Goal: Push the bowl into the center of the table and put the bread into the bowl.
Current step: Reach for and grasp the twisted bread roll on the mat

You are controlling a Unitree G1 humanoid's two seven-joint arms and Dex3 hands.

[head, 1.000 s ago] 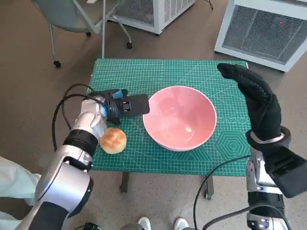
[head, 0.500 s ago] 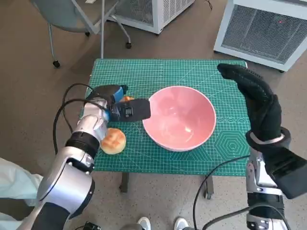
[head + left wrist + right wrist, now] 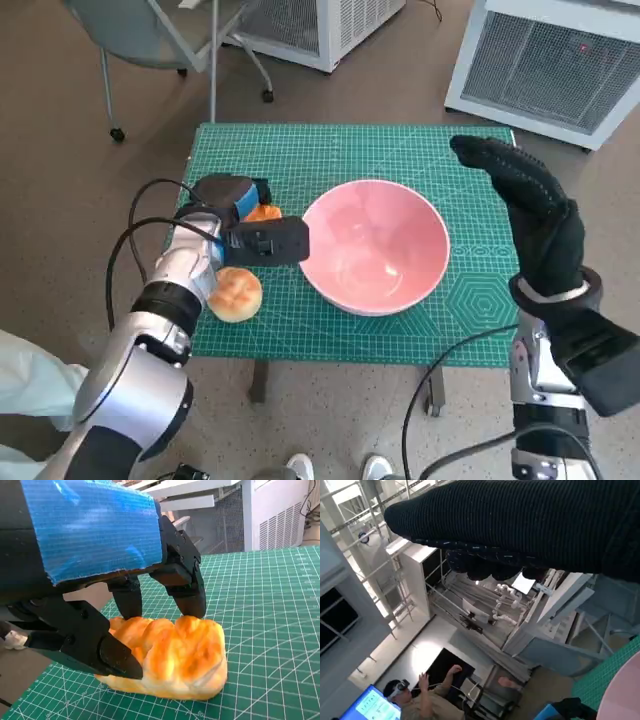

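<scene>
Two pieces of bread show in the head view: a round bun (image 3: 235, 292) near the table's front left edge, and an orange-brown bread (image 3: 262, 212) just behind the left hand (image 3: 232, 215), left of the pink bowl (image 3: 375, 245). That bowl sits upright on the green cutting mat (image 3: 330, 155) about mid-table, its left rim close to the black block at the left hand's front. The right hand (image 3: 528, 205) hangs over the table's right side, glove fingers stretched out and together, holding nothing. From the left wrist view, the bread (image 3: 170, 657) lies on the mat under the blue-taped left hand (image 3: 100, 575) — black fingers (image 3: 187, 587) come down on its top and one lower finger lies against its near side; whether they actually grip it I cannot tell. From the right wrist view, the glove (image 3: 520, 525) crosses as a dark band, and a person (image 3: 420, 700) sits below by a blue screen (image 3: 372, 705).
</scene>
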